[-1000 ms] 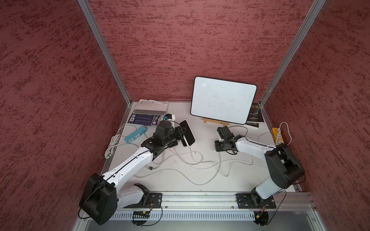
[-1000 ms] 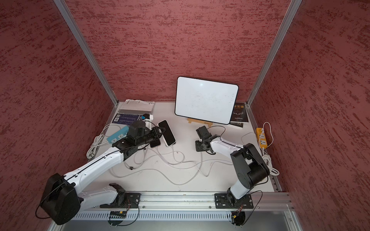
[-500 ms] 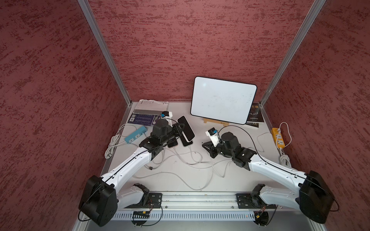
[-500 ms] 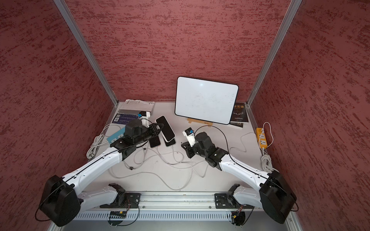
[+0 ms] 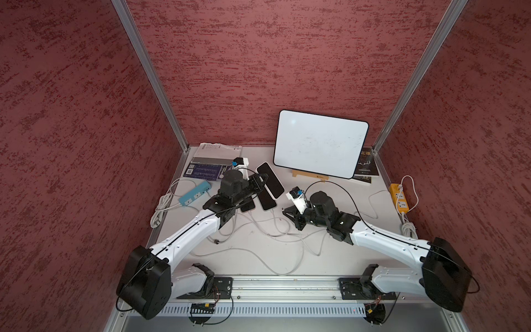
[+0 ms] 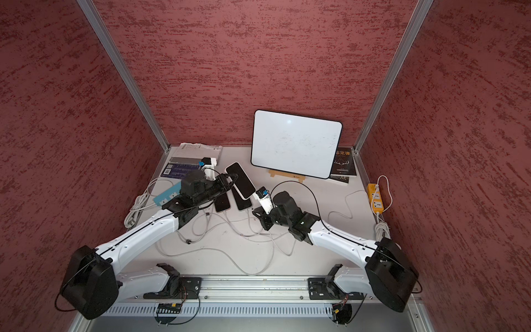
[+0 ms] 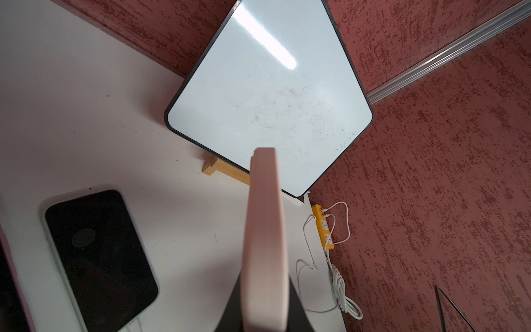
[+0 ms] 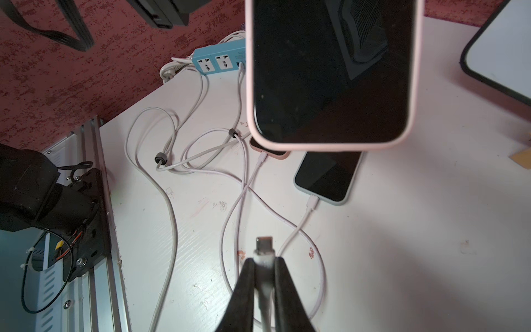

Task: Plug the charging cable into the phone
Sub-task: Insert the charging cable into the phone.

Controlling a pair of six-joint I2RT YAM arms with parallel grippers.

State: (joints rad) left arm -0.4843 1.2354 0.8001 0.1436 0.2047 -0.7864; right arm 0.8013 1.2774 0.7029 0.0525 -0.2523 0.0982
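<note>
Pinching the charging cable plug point(image 8: 264, 244) in the right gripper point(image 8: 264, 266), pointing it at the pink-cased phone point(image 8: 330, 72), not touching its bottom edge; clamping that phone in the left gripper point(image 5: 261, 181), raised above the table point(image 8: 416, 244).

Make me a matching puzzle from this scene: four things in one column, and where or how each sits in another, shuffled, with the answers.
Things
1. pink-cased phone
2. cable plug
3. whiteboard
4. yellow power strip

States
A. propped on a wooden stand by the back wall
B. pinched between the right fingers
C. lying at the right edge of the table
D. held above the table by the left fingers

Pairs: 1-D, 2-B, 3-A, 4-C
</note>
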